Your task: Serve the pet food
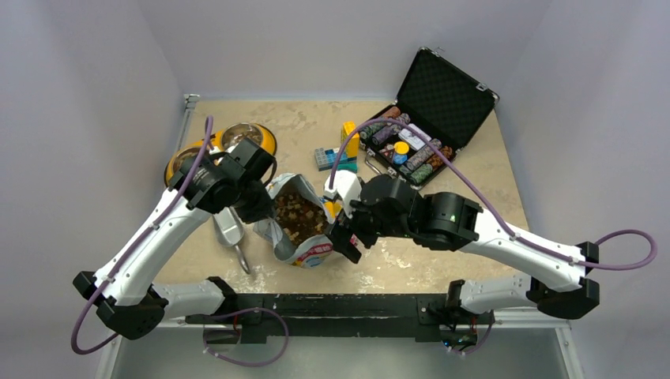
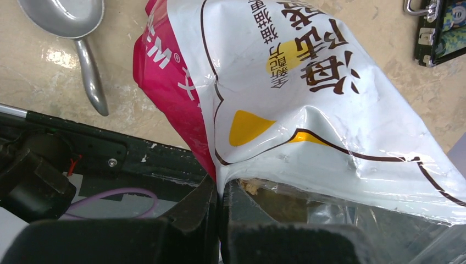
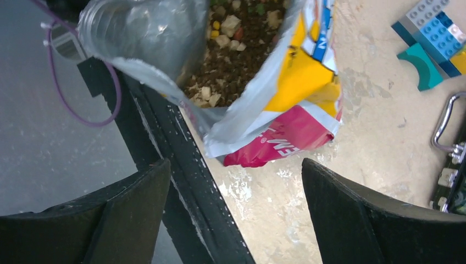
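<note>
The glossy white-yellow-magenta bag [image 1: 304,246] stands open in the middle of the table, brown and tan pet food [image 1: 297,215] showing inside. My left gripper [image 1: 259,207] is shut on the bag's left rim; in the left wrist view the fingers [image 2: 206,212] pinch the bag [image 2: 308,93] wall. My right gripper [image 1: 346,237] is open and empty at the bag's right side. In the right wrist view the bag [image 3: 286,93] and pet food [image 3: 236,49] lie ahead of my open right gripper [image 3: 233,206].
A metal scoop [image 1: 230,230] lies left of the bag, also seen in the left wrist view [image 2: 77,33]. Two steel bowls in a yellow stand [image 1: 193,154] sit at back left. Toy bricks [image 1: 336,154] and an open poker chip case [image 1: 419,138] sit behind.
</note>
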